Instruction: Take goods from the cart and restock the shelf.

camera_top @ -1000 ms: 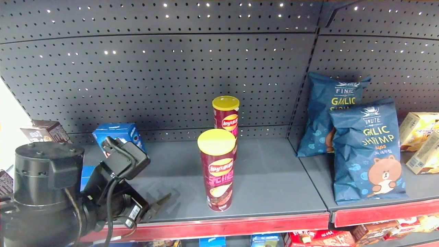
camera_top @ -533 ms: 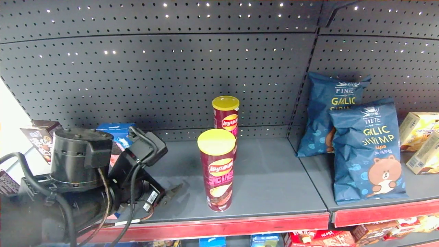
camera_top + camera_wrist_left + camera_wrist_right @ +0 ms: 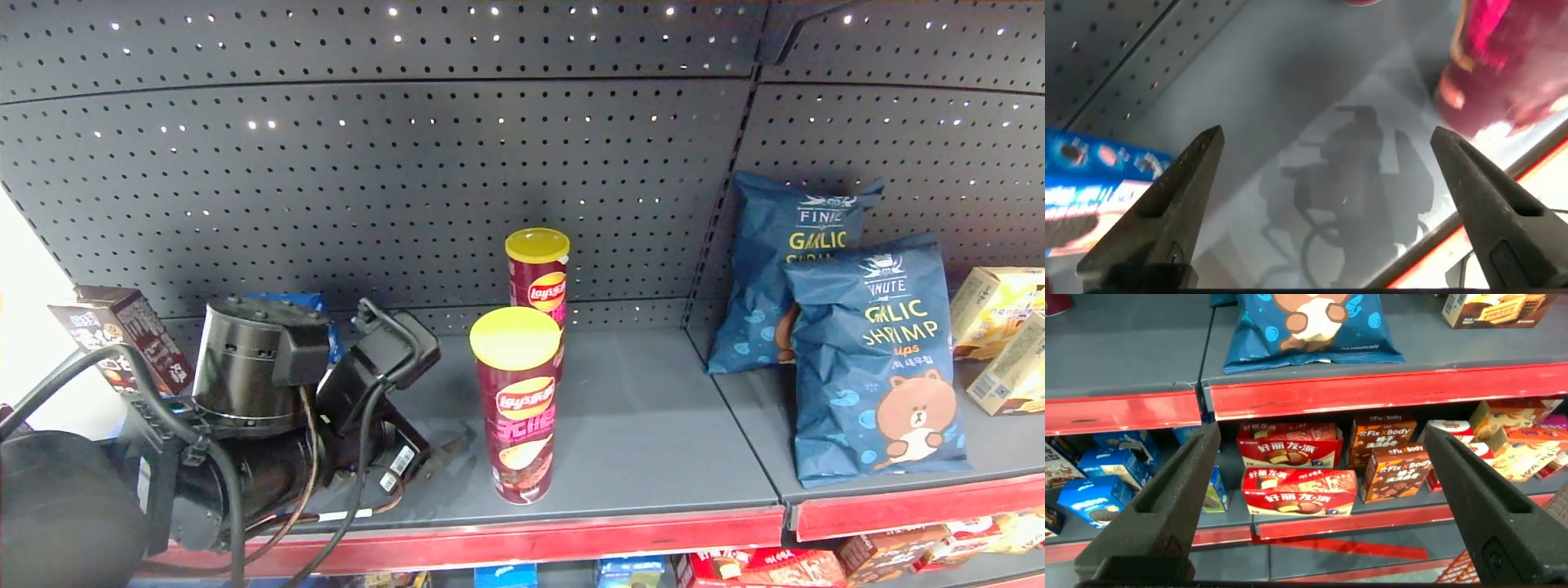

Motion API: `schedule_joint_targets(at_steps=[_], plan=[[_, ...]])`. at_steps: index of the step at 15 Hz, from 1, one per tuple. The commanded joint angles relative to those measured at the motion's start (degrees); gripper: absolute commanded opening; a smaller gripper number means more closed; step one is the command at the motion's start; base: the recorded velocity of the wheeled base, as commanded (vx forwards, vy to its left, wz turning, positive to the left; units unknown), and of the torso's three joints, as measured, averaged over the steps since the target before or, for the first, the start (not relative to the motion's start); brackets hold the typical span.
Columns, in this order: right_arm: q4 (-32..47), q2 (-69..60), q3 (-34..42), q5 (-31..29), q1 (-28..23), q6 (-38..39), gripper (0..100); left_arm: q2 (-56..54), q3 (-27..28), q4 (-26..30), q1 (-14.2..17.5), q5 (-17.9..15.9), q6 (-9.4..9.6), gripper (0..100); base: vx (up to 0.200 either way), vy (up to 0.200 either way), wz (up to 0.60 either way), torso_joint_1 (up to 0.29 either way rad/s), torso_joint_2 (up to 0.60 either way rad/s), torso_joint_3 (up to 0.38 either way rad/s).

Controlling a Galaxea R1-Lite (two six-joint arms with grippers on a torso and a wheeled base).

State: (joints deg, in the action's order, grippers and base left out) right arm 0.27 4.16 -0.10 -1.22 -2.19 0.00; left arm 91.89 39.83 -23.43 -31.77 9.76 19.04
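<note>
Left gripper [image 3: 1327,135] hangs spread and empty over the shelf [image 3: 653,425]; its arm hides most of the blue cookie box [image 3: 1090,175]. Right gripper [image 3: 1321,433] gapes too.

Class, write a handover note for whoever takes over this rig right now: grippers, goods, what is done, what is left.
Left gripper: open, empty, low over the shelf, beside the front can.
Right gripper: open, empty, off the shelf front, facing boxed goods below.
Done: front can and rear can stand upright on the shelf.
Left: fetch more goods from the cart.
</note>
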Motion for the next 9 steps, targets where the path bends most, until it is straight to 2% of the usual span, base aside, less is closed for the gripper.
schedule_joint_targets(at_steps=[1,5,9], plan=[[0.0,0.06,0.01,-0.01,0.0,0.0,100,2.24,1.48,-0.04,-0.22,0.17,-0.06,100,0.0,0.0,0.0,0.0,0.0,0.0],[0.0,0.06,0.01,-0.01,0.0,0.0,100,2.85,2.1,-0.04,0.04,1.4,-1.55,100,0.0,0.0,0.0,0.0,0.0,0.0],[0.0,0.06,0.01,-0.01,0.0,0.0,100,2.94,2.45,-0.04,0.04,1.49,-5.68,100,0.0,0.0,0.0,0.0,0.0,0.0]])
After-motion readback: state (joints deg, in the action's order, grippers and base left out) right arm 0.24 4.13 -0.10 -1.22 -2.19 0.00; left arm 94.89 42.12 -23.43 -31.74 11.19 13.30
